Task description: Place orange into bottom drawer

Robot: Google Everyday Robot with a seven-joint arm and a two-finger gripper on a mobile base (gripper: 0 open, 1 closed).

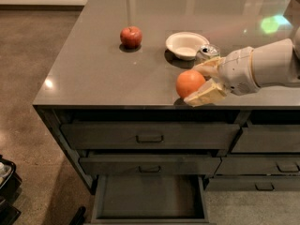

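My gripper (199, 82) reaches in from the right over the front part of the grey counter (93, 74). Its cream fingers (206, 94) are shut on the orange (189, 83), a round bright fruit held just above the counter near its front edge. The bottom drawer (150, 198) stands pulled open below, a dark grey box with a bare grey floor, directly under and slightly left of the orange.
A red apple (131, 36) sits on the counter at the back left. A white bowl (187, 44) and a metal can (206, 53) stand just behind my gripper. Two shut drawers with bar handles (149, 138) are above the open one. More drawers are at the right.
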